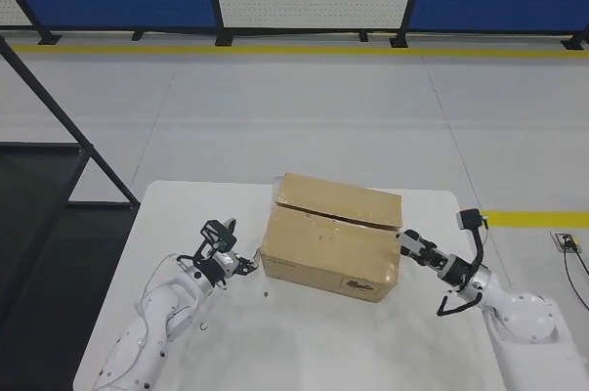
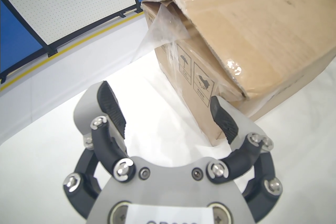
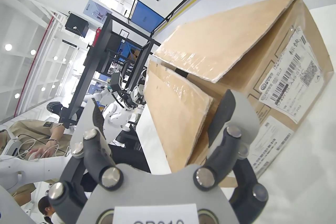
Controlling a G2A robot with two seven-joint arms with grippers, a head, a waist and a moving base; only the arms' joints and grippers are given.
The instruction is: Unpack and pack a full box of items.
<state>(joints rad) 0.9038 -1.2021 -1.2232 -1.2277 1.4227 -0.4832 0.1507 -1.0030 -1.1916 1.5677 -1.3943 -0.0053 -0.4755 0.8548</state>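
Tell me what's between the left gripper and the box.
Bare table, seen in the left wrist view; loose clear film hangs off the box toward the left gripper.

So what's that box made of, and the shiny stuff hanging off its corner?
The box looks like matt brown corrugated cardboard: its flap edges show fluting. The loose film seems clear glossy plastic, likely packing tape: see-through, wrinkled, catching light.

I saw bright, even light from ceiling lamps (image 3: 8, 47). Glare sat on the tape (image 2: 233, 68) of the box (image 2: 262, 25); wrist views bowed at the edges.
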